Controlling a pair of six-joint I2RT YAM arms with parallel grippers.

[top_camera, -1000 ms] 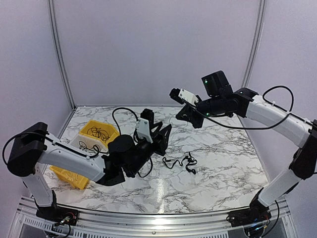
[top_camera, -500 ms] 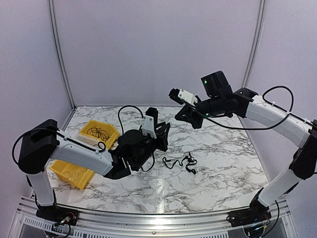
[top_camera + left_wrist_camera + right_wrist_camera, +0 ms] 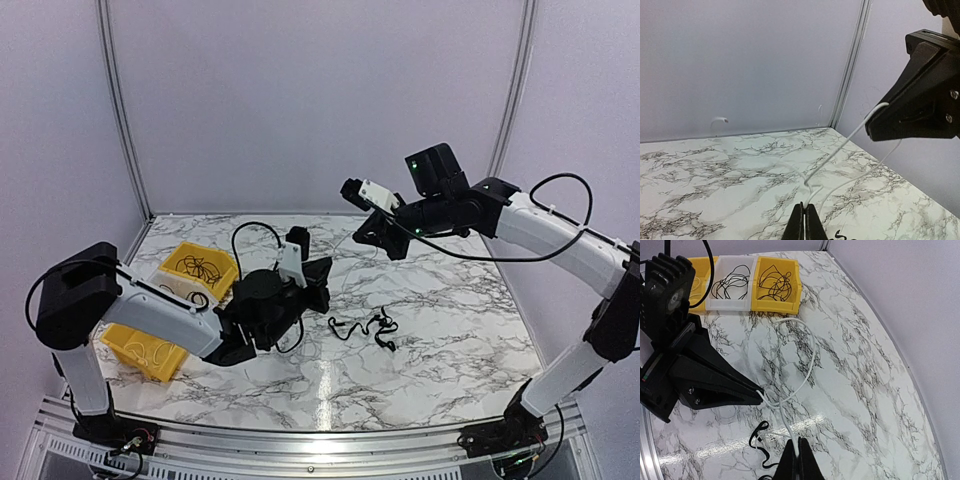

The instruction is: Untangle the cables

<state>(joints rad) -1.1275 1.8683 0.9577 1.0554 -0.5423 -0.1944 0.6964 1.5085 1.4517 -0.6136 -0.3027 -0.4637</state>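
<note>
Top view: the black cable [image 3: 365,328] is lying on open tabletop [image 3: 450,300], well apart from every edge, near the left end effector [image 3: 322,272] and right end effector [image 3: 362,237]. Left wrist: left fingers [image 3: 797,227] are clamping a white cable [image 3: 840,147]. Right wrist: right fingers [image 3: 790,465] are pinching the same cable.

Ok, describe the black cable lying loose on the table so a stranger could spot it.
Find the marble table and look at its middle. A small squiggly black cable lies loose there; the other black cables sit in bins at the left.
</note>
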